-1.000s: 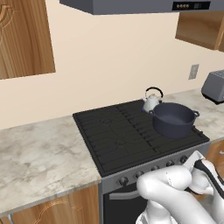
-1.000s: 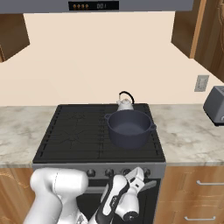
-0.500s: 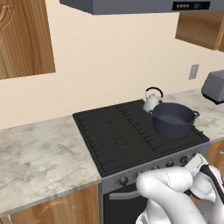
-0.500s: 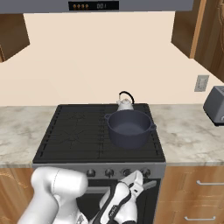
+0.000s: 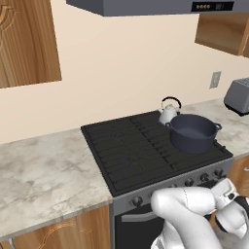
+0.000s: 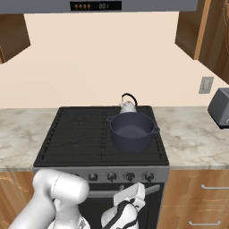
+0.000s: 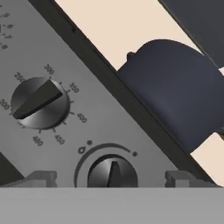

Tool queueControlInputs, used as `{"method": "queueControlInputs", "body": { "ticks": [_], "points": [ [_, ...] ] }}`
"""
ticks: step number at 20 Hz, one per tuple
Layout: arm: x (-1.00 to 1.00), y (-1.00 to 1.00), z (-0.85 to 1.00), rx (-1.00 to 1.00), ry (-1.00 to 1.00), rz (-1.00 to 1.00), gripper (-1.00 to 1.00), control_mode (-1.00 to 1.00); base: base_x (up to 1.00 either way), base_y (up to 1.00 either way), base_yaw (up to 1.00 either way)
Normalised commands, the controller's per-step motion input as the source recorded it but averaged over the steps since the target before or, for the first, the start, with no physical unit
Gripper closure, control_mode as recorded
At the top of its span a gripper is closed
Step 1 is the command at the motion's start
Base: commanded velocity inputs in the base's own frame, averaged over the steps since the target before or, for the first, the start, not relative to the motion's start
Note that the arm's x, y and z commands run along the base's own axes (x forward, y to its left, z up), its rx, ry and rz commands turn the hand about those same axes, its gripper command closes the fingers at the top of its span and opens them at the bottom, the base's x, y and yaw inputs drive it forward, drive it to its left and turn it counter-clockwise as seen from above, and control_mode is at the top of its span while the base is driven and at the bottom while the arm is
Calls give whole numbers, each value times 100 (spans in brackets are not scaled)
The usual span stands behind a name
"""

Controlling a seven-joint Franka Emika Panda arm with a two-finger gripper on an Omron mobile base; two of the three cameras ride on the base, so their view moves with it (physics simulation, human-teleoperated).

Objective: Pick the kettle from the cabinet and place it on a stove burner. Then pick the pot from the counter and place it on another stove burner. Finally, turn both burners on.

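Kettle (image 5: 168, 115) stands upright on the rear right stove burner (image 6: 134, 112), just behind the pot (image 6: 132, 131), which sits on the front right burner section. Both rest on the black cooktop (image 5: 126, 151), flanked by the marbled bench (image 5: 44, 175). A toaster (image 6: 220, 107) stands on the bench at far right. The arm is folded low before the stove front, its hand below the knob row (image 6: 120, 177). In the hand view, the jaws (image 7: 111, 177) stand wide, one fingertip (image 7: 41, 177) on each side of a small round knob (image 7: 112, 173). Contact is not discernible. A larger dial (image 7: 38, 103) sits beside it.
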Motion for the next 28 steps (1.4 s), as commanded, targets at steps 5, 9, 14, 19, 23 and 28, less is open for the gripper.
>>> {"method": "queueControlInputs", "body": {
  "ticks": [5,9,14,19,23,28],
  "points": [
    [-38,-4,2,-5,-17,0,-100,-100,0,0,0],
    [-29,-4,9,0,-13,0,-100,-100,0,0,0],
    [-2,-19,20,0,-5,0,-100,-100,0,0,0],
    [0,-23,17,0,0,0,-100,-100,0,0,0],
    [0,-19,11,3,0,0,-100,-100,0,0,0],
    [0,-32,0,16,8,0,-100,-100,0,0,0]
  ]
}}
